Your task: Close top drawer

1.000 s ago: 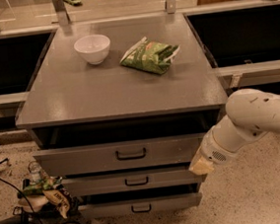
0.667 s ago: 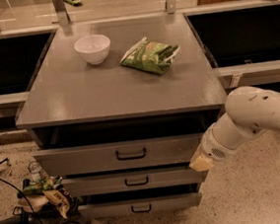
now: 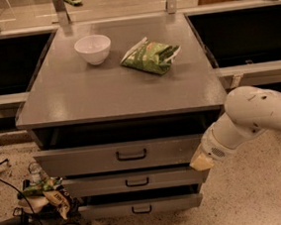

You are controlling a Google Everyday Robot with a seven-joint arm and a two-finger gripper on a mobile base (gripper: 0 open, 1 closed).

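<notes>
Speckled floor (image 3: 260,197), grey counter (image 3: 104,95) between dark recessed bays (image 3: 6,62), metal posts (image 3: 61,7) behind.

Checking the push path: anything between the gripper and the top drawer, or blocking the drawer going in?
Nothing visible. The gripper is at the right front end of the top drawer; its dark opening shows no obstruction.

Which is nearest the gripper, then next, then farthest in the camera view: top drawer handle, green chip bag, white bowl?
The gripper sits at the right end of the top drawer.
1. Handle, just left, centred on the drawer front.
2. Green chip bag, on the cabinet top, right of centre.
3. White bowl, cabinet top, back left.
</notes>
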